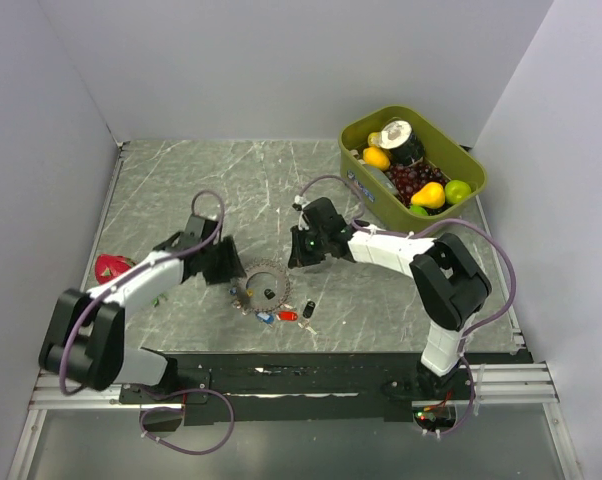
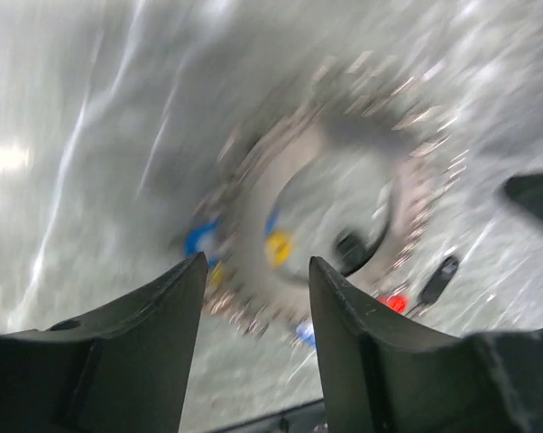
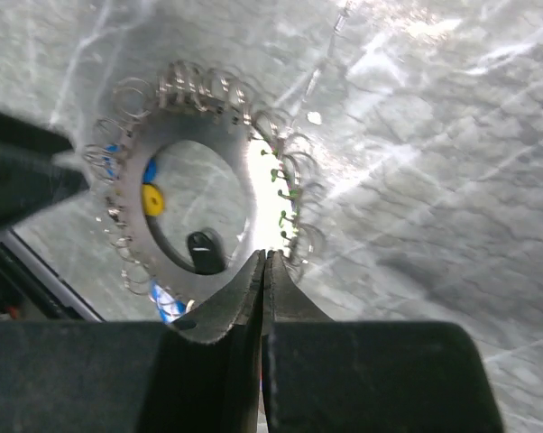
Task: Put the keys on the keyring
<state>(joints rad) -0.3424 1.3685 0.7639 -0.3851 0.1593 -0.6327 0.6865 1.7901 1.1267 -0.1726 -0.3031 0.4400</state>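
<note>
The keyring [image 1: 253, 277] lies flat on the table between my grippers, a grey ring with a fringe of small wire loops. A black key [image 1: 271, 293] lies inside it. A blue key [image 1: 266, 318], a red key [image 1: 287, 315] and a second black key [image 1: 309, 308] lie just in front of it. My left gripper [image 1: 228, 266] is open and empty beside the ring's left edge; its view is blurred, with the ring [image 2: 407, 194] ahead of the fingers [image 2: 168, 311]. My right gripper [image 3: 265, 256] is shut, with its tips at the ring's [image 3: 195, 126] right band. Nothing shows between its jaws.
A green basket [image 1: 356, 170] of fruit stands at the back right. A red object [image 1: 109, 266] lies at the left edge beside the left arm. Small yellow [image 3: 151, 199] and blue tags sit at the ring's inner edge. White walls enclose the table.
</note>
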